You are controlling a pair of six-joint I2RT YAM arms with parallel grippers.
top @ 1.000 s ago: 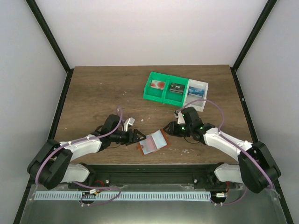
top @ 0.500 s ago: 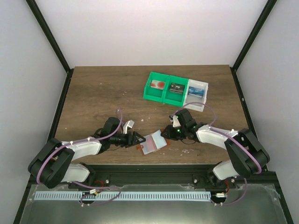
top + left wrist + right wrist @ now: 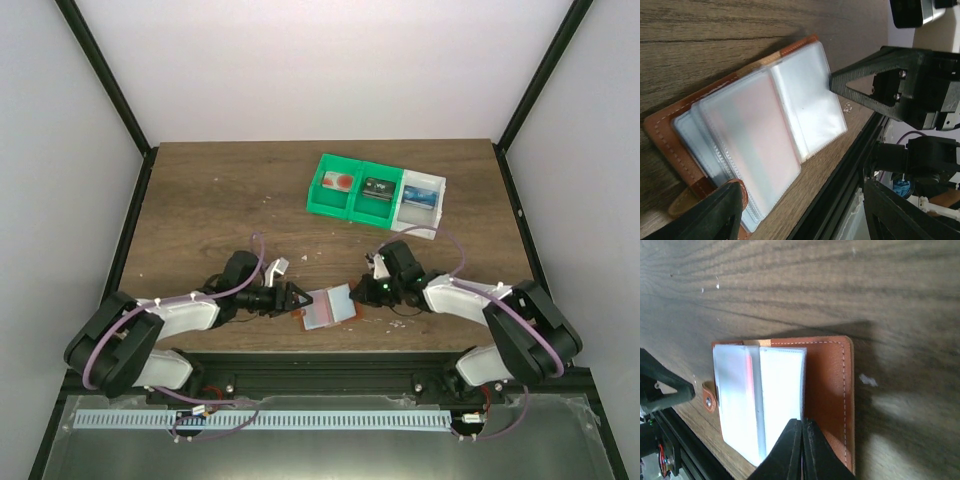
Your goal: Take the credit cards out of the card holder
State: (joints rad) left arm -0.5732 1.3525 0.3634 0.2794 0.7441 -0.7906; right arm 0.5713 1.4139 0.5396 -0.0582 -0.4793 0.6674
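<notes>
left pincer (image 3: 300, 299), right pincer (image 3: 356, 291) flanking card holder (image 3: 328, 307)

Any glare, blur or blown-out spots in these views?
Left wrist: the card holder has hazy, soft clear sleeves; fingers of the left hand are a dark blur. Right wrist: sleeves blown out near white, dark shadows on the table beside the card holder. Top external: even light, no glare.

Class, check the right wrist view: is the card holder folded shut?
No, the card holder lies open, its pale plastic sleeves facing up over the brown leather.
</notes>
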